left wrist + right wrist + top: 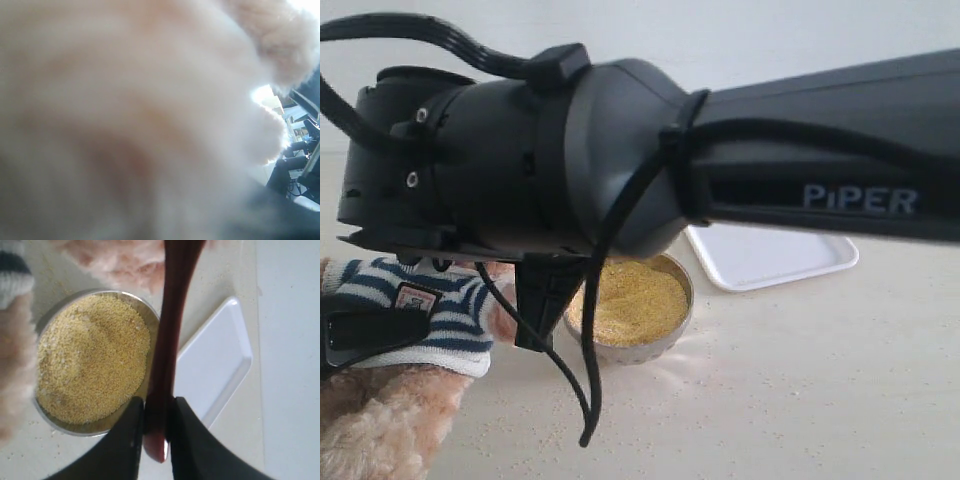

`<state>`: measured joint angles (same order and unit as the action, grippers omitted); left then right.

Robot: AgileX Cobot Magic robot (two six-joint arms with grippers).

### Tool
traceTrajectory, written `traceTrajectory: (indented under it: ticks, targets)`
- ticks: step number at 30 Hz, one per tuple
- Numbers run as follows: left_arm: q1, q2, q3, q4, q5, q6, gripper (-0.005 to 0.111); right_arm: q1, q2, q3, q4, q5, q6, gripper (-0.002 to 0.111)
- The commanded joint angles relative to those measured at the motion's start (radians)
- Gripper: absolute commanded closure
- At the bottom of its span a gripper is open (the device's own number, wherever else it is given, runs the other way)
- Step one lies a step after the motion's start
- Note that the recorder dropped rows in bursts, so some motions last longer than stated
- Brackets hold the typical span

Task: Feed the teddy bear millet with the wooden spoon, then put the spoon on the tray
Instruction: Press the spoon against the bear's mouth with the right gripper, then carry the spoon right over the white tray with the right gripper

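- Dark reddish-brown wooden spoon (170,335): my right gripper (156,409) is clenched on its slim handle end; its oval bowl is out of frame.
- Fine yellow millet (92,360): heaped in the round metal bowl (642,350).
- Flat white rectangular tray (775,258): just beside that bowl.
- Fluffy light-brown teddy bear (380,425): near the bowl. My left gripper (365,335) lies against its striped shirt, and I cannot tell whether it is clenched.
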<state>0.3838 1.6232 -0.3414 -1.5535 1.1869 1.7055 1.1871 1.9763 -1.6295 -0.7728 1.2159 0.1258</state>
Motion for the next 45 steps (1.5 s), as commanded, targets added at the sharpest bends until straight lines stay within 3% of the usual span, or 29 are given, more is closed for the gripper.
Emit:
traceTrajectory:
  ticks: [1, 10, 14, 18, 21, 27, 37, 45]
  targets:
    - [0.003, -0.001, -0.008, -0.009, 0.034, 0.007, 0.102, -0.008, -0.084, 0.023, 0.028, 0.005, 0.038, 0.107]
    - [0.003, -0.001, -0.008, -0.009, 0.034, 0.007, 0.102, -0.156, -0.287, 0.036, 0.203, 0.005, 0.070, 0.107]
    - [0.003, -0.001, -0.008, -0.009, 0.034, 0.007, 0.102, -0.255, -0.367, 0.133, 0.231, 0.005, 0.070, 0.107]
    - [0.003, -0.001, -0.008, -0.009, 0.034, 0.007, 0.102, -0.453, -0.418, 0.313, 0.355, -0.010, 0.066, 0.107]
    - [0.003, -0.001, -0.008, -0.009, 0.034, 0.007, 0.102, -0.623, -0.407, 0.373, 0.538, -0.216, 0.040, 0.107]
    - [0.003, -0.001, -0.008, -0.009, 0.034, 0.007, 0.102, -0.803, -0.245, 0.358, 0.701, -0.381, -0.093, 0.107]
    - [0.003, -0.001, -0.008, -0.009, 0.034, 0.007, 0.102, -0.829, 0.109, -0.037, 0.743, -0.230, -0.190, 0.107]
    - [0.003, -0.001, -0.008, -0.009, 0.034, 0.007, 0.102, -0.829, 0.248, -0.140, 0.791, -0.188, -0.223, 0.107]
